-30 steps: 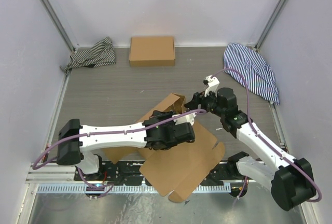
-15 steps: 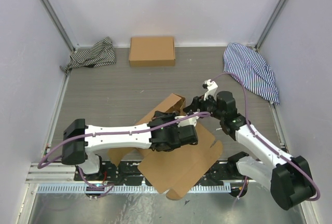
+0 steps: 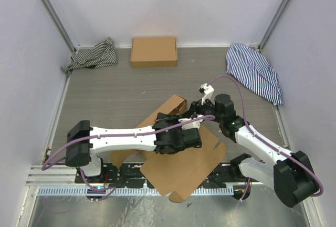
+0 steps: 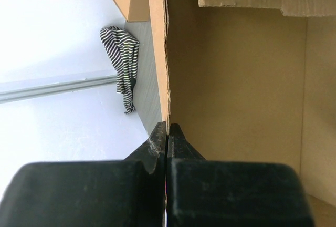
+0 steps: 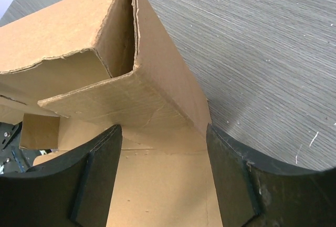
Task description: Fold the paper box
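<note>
Leftward since a second ago, the right gripper straddles the raised corner of the paper box, jaws spread; the left gripper pinches its wall, lower centre of the bench.

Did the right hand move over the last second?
Yes. The right hand shifted slightly left in the top view, away from the blue striped cloth.

Bright, even overhead light leaves only faint, soft shadows on the table. In the left wrist view the white wall blows out, and the left fingers are dark and blurred. The right fingers are soft-edged too.
</note>
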`<state>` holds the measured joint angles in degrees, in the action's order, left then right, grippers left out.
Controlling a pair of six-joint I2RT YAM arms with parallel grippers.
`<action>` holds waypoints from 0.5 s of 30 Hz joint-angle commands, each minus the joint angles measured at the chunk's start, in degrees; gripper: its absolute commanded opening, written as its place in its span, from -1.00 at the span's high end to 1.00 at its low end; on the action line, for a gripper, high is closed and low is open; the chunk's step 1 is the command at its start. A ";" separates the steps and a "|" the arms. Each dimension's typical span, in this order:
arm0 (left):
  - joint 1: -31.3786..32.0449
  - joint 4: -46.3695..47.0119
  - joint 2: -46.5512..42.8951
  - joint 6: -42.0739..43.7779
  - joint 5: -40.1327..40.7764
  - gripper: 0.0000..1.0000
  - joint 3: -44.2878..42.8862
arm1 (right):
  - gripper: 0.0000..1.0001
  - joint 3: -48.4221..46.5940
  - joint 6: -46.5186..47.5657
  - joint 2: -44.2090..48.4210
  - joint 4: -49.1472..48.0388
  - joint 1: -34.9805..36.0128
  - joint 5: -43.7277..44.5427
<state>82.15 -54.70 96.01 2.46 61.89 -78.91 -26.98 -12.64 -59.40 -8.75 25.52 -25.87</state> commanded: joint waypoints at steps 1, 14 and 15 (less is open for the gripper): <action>0.93 -0.90 1.43 -1.23 -2.66 1.00 -1.64 | -0.40 0.38 0.34 0.14 -6.60 0.76 -0.66; 1.30 -0.94 2.26 -1.31 -2.92 1.00 -1.94 | -0.34 1.50 0.59 -6.52 -17.62 0.85 -0.40; 1.26 -0.90 2.18 -1.38 -2.91 1.00 -1.94 | -0.32 2.06 0.29 -6.82 -19.07 0.92 -0.94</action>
<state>82.56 -55.59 97.23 2.48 62.92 -79.15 -25.87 -12.36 -65.49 -17.65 26.13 -25.98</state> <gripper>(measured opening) 0.011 0.679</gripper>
